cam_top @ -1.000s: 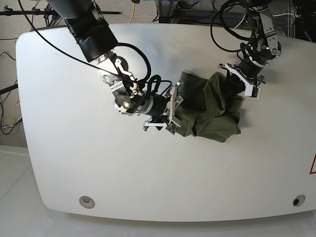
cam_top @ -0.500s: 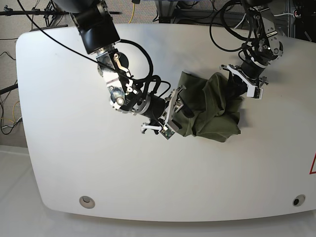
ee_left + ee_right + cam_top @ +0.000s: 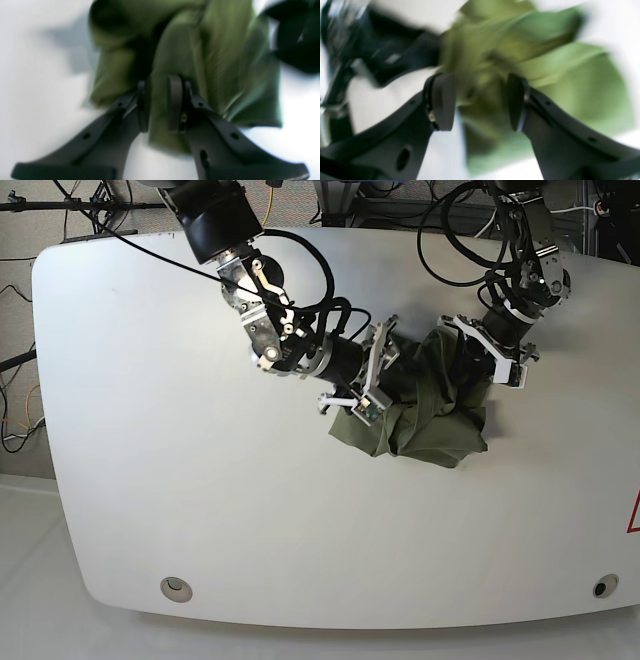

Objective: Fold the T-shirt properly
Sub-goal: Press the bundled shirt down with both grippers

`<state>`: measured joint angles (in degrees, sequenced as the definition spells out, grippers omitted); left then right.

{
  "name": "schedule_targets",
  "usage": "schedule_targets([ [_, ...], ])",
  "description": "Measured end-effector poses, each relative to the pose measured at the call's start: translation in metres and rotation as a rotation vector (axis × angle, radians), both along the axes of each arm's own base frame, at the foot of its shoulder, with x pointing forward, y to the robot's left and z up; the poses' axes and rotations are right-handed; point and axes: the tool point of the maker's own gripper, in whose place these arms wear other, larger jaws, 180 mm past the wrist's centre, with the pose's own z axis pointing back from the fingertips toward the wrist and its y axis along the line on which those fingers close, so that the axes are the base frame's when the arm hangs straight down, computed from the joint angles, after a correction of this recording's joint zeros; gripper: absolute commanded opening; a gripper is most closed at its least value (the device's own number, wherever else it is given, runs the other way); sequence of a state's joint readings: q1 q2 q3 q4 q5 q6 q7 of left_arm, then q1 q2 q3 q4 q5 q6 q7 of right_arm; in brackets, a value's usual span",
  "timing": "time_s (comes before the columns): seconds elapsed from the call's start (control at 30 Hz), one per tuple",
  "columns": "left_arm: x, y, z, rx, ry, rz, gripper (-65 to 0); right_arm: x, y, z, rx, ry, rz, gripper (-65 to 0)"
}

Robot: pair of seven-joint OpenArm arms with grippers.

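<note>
Olive-green cloth fills most of what I see: the T-shirt (image 3: 430,405) lies bunched in a crumpled heap on the white table (image 3: 150,480), toward the table's far right part, with bare tabletop all around the heap. I take the T-shirt as my landmark.

My left gripper (image 3: 157,105) sits at the T-shirt's far right edge in the base view. In the left wrist view a fold of the green fabric runs up between its two dark pads (image 3: 175,100), which stand close together with the cloth showing beyond them.

My right gripper (image 3: 372,375) comes in from the T-shirt's left side, its white-edged fingers held above the far-left part of the heap. In the right wrist view its pads (image 3: 442,100) stand well apart, with green fabric showing in the gap between them. That view is smeared with motion blur, so I cannot tell whether either pad touches the cloth.

Black cables (image 3: 300,290) loop along the right arm, left of the T-shirt.
</note>
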<state>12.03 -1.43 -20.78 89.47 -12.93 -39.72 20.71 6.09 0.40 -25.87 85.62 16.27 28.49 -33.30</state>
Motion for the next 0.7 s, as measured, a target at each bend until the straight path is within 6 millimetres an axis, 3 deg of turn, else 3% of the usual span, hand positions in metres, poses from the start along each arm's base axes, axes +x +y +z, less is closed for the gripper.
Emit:
schedule_targets([
  [0.13,-0.001,-0.001,0.004,0.008,-0.009,0.002,-54.3,-0.007,0.003,0.000,0.003,0.008,0.011,-33.8],
  [0.3,0.001,-0.003,0.010,0.005,-0.030,0.002,-54.2,0.001,-0.002,0.003,0.005,-0.006,-0.007,-33.9],
  [0.7,0.010,-0.009,0.034,0.018,-0.095,-0.009,-53.9,0.038,-0.032,0.004,0.002,-0.023,-0.109,-34.2],
])
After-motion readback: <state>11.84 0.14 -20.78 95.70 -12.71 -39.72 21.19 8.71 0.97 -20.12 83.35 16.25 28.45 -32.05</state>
